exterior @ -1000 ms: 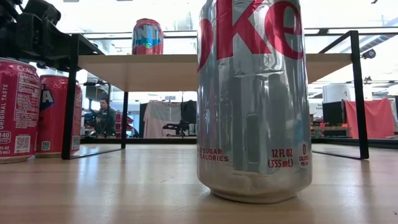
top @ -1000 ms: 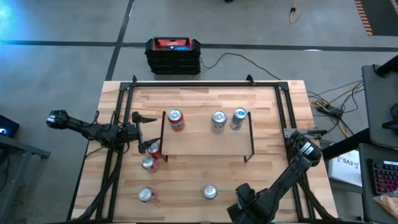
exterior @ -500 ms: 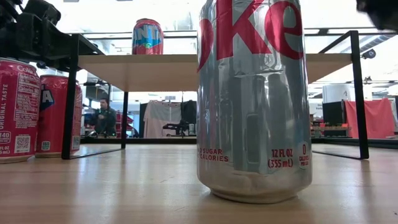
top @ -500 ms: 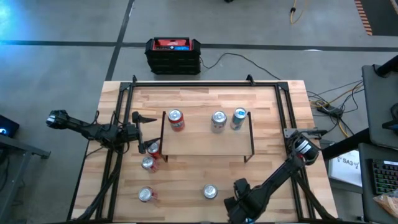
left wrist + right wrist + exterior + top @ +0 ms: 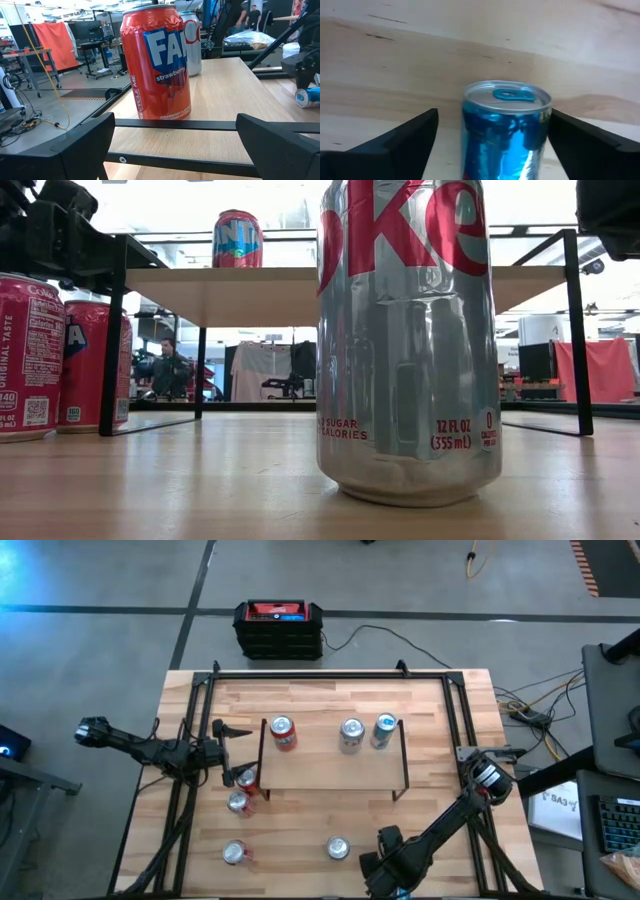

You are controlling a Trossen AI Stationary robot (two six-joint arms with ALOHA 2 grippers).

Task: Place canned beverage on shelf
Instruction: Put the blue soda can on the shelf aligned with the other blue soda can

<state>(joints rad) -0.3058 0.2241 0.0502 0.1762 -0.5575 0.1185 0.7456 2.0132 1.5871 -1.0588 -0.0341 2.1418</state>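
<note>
right end effector (image 5: 490, 145) nearer, fingers spread round glossy blue can (image 5: 506, 131)

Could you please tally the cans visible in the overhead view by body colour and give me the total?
Red cans: 4
Silver cans: 2
Blue cans: 2
Total: 8
</note>
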